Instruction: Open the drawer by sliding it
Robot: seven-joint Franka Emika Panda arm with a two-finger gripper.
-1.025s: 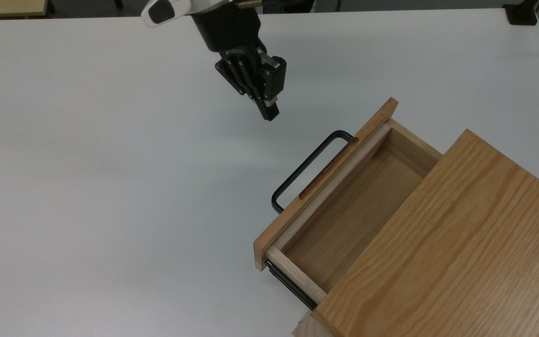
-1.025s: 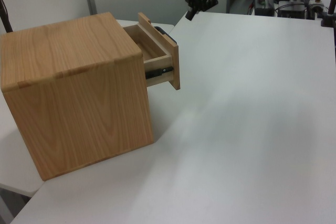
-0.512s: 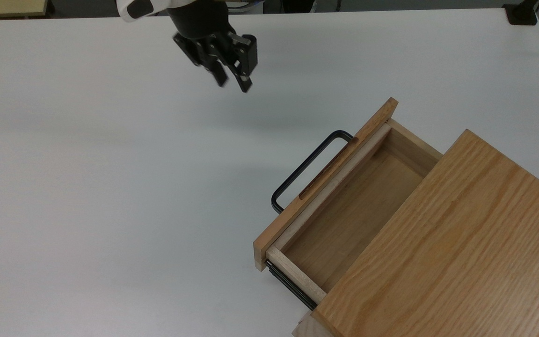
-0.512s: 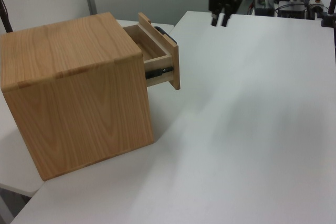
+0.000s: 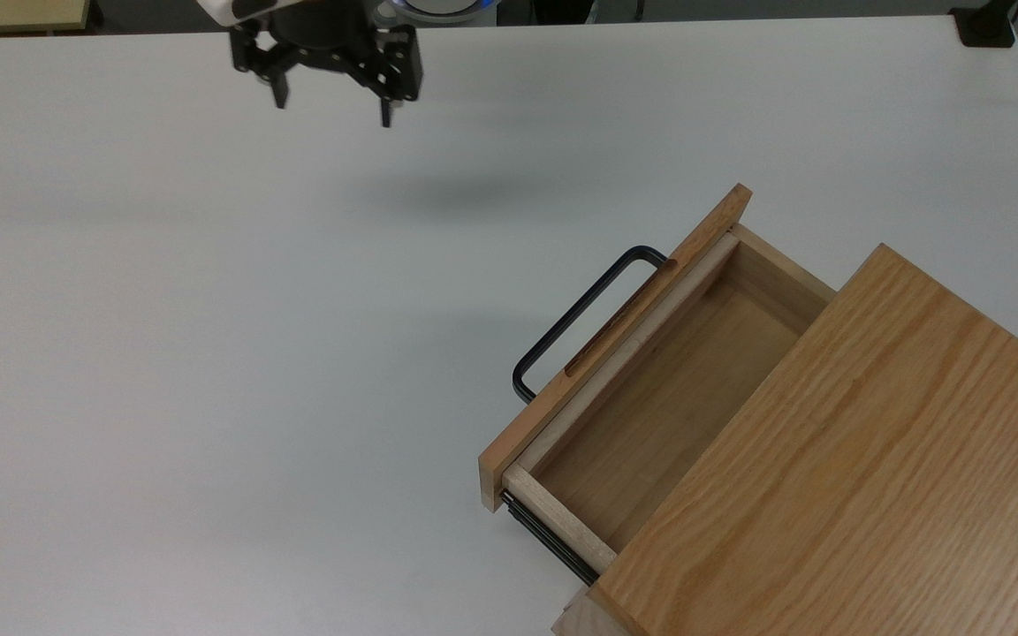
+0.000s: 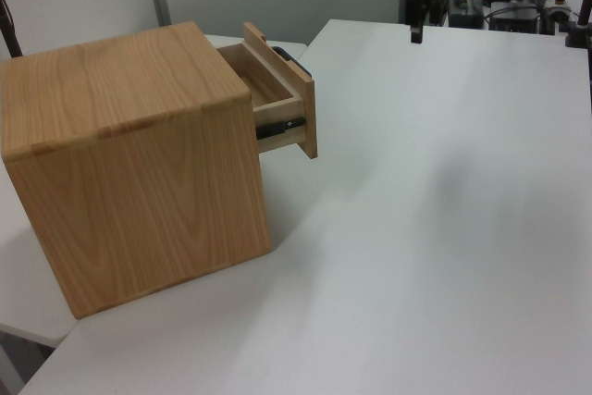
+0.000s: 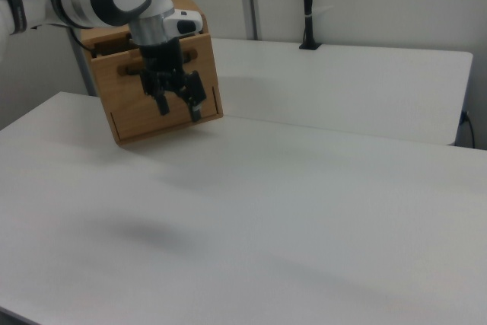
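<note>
One drawer (image 5: 650,389) stands pulled well out of its wooden casing (image 5: 862,477) at the top view's lower right, handle (image 5: 575,320) free. Your tool (image 5: 332,99) hangs above the bare counter (image 5: 208,353) far off, fingers apart and empty, so the slide looks finished.

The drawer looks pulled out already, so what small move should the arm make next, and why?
Probably none toward the drawer: it stands well out of the box casing, tray bared. The gripper, open and holding nothing, hangs far from the handle; stopping above the table seems right.
</note>
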